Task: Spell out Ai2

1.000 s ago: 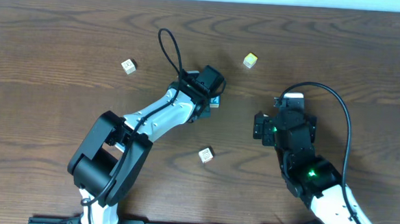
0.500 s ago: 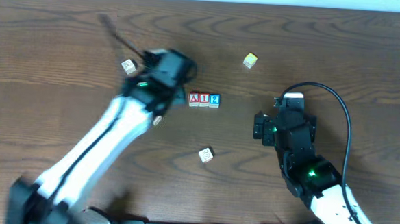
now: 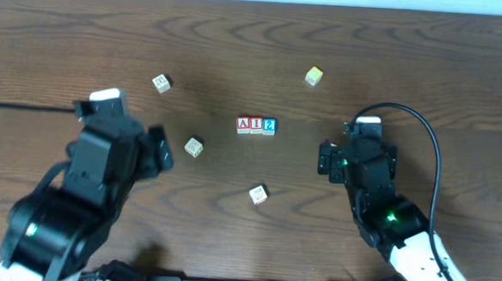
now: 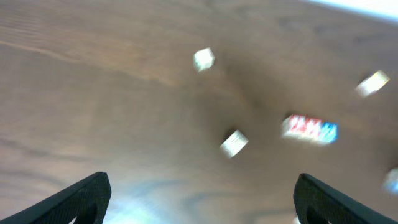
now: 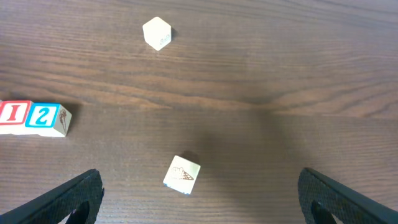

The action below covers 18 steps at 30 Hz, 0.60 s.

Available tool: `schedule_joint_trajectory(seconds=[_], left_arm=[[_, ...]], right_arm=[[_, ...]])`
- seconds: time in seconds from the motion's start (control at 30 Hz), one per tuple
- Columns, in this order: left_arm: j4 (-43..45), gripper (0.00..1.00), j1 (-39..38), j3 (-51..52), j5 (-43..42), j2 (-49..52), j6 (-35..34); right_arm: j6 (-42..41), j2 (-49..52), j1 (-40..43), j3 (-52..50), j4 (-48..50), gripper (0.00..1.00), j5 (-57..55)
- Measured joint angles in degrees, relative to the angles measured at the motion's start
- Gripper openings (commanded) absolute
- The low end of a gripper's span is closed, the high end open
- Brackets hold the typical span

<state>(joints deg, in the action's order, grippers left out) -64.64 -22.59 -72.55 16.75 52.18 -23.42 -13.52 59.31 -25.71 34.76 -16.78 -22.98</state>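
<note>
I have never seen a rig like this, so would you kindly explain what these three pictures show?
The machine is a left arm and a right arm at a wooden table. The overhead picture looks down from a fixed camera. The other two come from cameras on each wrist; the dark shapes at their lower corners are that arm's fingers. The left pincer and right pincer are open, holding nothing. A row of three blocks reads A, I, 2; four loose blocks lie around them. The left wrist picture is blurred.

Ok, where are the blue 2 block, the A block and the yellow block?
blue 2 block (image 3: 270,125), overhead view, its top face.
A block (image 3: 244,124), overhead view, its top face.
yellow block (image 3: 314,75), overhead view, its top face.
</note>
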Motion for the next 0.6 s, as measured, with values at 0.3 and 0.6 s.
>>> schedule_joint_trajectory(seconds=[0.3,0.6], left_arm=[[-13.86,0.95,0.00,0.00,6.86,-9.11,8.20],[-9.86,0.95,7.76,8.11,7.08,-21.42,9.29]], right_arm=[[0.00,0.00,0.00,0.00,-0.04,0.99,-0.02],[0.00,0.00,0.00,0.00,0.00,0.99,0.02]])
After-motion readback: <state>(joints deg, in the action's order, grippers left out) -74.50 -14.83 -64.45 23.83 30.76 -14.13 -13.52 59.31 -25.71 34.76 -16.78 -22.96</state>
